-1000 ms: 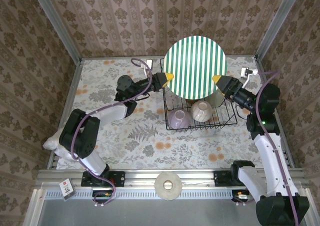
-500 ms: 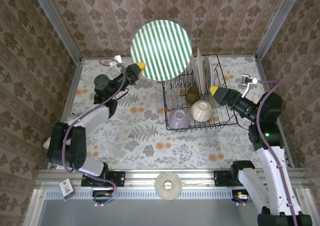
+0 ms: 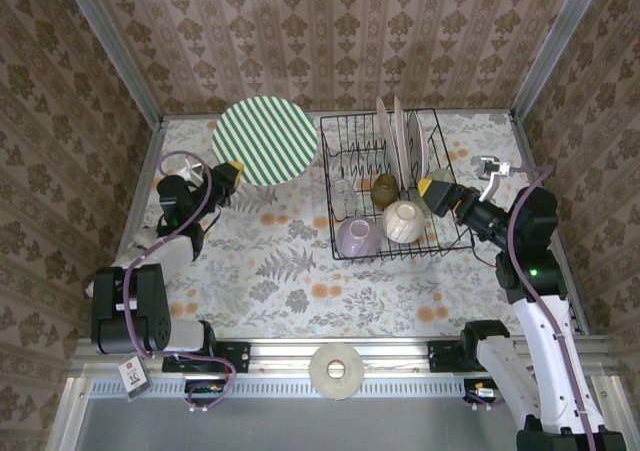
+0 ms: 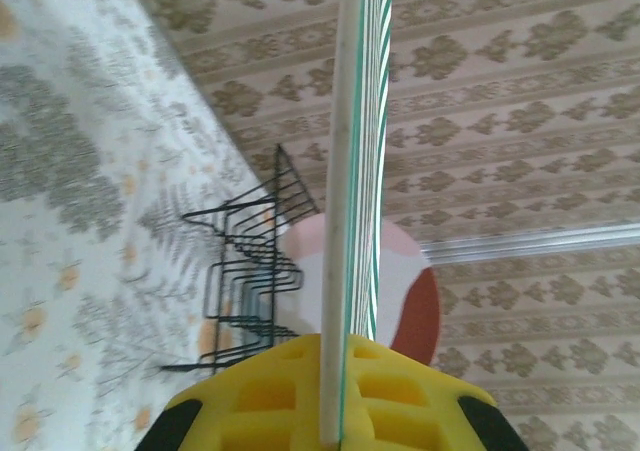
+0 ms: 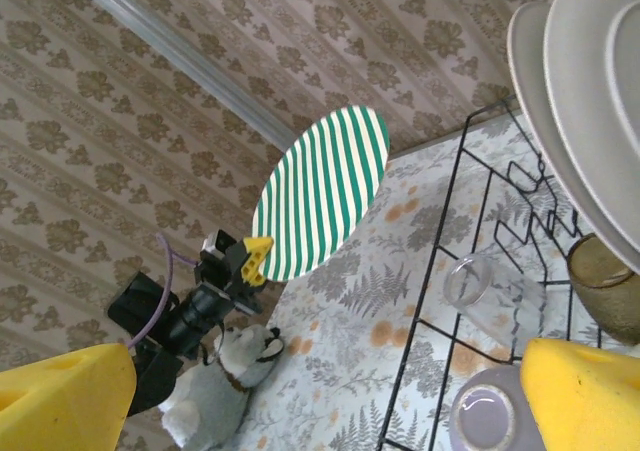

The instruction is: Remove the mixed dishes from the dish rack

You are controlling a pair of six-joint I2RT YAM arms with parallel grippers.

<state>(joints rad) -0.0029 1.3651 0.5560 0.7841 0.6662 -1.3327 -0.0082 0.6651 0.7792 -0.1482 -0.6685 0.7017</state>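
The left gripper (image 3: 230, 170) is clamping the green-striped plate (image 3: 265, 141), which is sticking out nearly flat toward two o'clock above the counter (image 3: 285, 271); the right gripper (image 3: 431, 188) is gaping apart.

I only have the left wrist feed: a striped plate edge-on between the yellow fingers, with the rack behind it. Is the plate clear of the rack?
Observer: Yes. In the top camera the green-striped plate is left of the dish rack, outside its wires, gripped at its rim by the left gripper.
Reviewer: Is it down on the table?
Observer: No. The right wrist camera shows it held tilted in the air above the table.
Reviewer: And the other arm?
Observer: The right gripper is at the rack's right side, fingers apart, holding nothing.
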